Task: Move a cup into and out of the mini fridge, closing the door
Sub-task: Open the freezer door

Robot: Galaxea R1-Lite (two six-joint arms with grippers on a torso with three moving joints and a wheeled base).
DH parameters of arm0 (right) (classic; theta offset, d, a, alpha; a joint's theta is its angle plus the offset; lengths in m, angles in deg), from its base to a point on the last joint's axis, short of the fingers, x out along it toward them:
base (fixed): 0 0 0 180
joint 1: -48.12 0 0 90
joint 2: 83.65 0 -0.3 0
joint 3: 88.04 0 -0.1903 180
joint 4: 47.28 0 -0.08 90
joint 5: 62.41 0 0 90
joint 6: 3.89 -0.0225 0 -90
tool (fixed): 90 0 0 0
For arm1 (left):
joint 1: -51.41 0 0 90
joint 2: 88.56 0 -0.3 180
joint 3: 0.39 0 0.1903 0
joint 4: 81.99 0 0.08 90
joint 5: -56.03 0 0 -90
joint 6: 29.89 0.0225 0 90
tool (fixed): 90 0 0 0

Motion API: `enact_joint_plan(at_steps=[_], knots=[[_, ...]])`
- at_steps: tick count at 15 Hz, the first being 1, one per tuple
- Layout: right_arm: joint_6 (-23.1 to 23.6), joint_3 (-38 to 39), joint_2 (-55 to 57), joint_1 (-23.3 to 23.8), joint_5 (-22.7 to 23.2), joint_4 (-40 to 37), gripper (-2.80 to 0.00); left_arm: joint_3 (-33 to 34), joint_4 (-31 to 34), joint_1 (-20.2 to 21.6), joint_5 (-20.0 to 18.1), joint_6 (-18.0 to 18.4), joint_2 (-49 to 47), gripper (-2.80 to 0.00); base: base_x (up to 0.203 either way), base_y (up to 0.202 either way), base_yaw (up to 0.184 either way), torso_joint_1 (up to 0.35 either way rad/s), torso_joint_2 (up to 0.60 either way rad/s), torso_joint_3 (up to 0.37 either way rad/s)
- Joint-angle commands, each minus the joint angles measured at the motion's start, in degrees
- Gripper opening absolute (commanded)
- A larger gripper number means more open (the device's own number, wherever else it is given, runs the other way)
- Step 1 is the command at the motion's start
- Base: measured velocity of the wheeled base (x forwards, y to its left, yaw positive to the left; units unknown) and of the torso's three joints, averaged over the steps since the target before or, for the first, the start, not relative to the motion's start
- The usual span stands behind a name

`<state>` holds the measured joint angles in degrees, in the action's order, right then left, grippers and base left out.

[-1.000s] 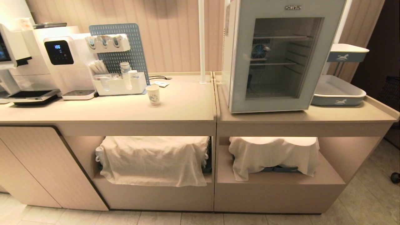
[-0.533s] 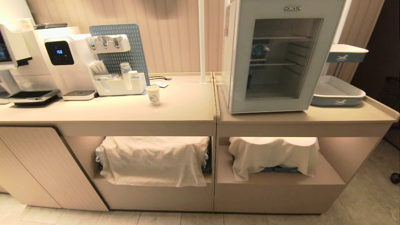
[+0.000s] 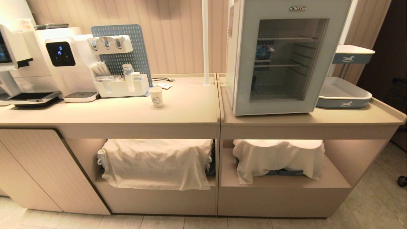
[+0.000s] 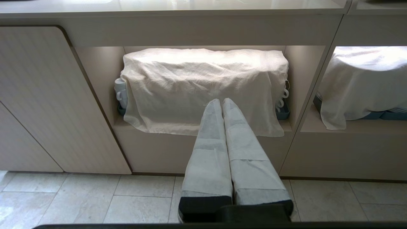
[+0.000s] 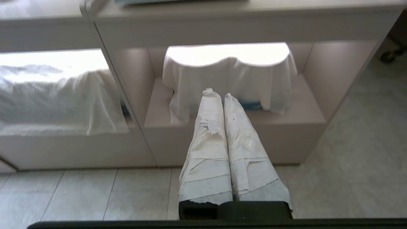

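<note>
The cup (image 3: 155, 96), white paper with a blue print, stands upright on the left counter in the head view. The white mini fridge (image 3: 279, 57) marked HOMESUN sits on the right counter, and its tinted glass door (image 3: 287, 58) is closed. Neither arm shows in the head view. My left gripper (image 4: 221, 101) is shut and empty, held low in front of the cloth-covered left shelf. My right gripper (image 5: 219, 94) is shut and empty too, low before the cloth-covered right shelf. Both pairs of fingers are wrapped in white tape.
A coffee machine (image 3: 60, 63), a pegboard organiser (image 3: 120, 63) with a stack of cups, and a white pole (image 3: 205, 41) stand on the left counter. Grey trays (image 3: 345, 93) lie right of the fridge. White cloths (image 3: 155, 162) cover crockery on the lower shelves. Tiled floor lies below.
The head view is unchanged apart from the machine's display digits. Cup, fridge and door have not moved.
</note>
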<state>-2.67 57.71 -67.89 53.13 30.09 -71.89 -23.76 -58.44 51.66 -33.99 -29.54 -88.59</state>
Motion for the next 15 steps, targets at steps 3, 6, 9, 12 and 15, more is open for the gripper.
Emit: enact_joint_plan(at_steps=[3,6,9,12,15], knots=[[-3.89,1.46,0.13,-0.28,0.00,-0.55,-2.80,0.08,-0.01,0.02,0.02,0.00,0.02,-2.80,0.000,0.000,0.000,0.000,0.00,0.000],[-4.27,4.88,0.07,-0.35,-0.13,-0.07,-2.80,0.09,-0.01,0.02,0.02,0.00,0.02,-2.80,0.000,0.000,0.000,0.000,0.00,0.000],[-2.90,10.21,0.07,-0.39,-0.15,5.72,-2.80,0.06,-0.01,0.02,0.02,0.00,0.02,-2.80,0.000,0.000,0.000,0.000,0.00,0.000],[-1.96,9.86,-5.20,-3.98,-1.04,2.41,-2.80,0.06,-0.01,0.02,0.02,-0.04,0.02,-2.80,0.000,0.000,0.000,0.000,0.00,0.000],[-2.14,10.84,-8.09,-4.74,-3.22,3.09,-2.80,0.07,-0.01,0.02,0.02,-0.02,0.02,-2.80,0.000,0.000,0.000,0.000,0.00,0.000]])
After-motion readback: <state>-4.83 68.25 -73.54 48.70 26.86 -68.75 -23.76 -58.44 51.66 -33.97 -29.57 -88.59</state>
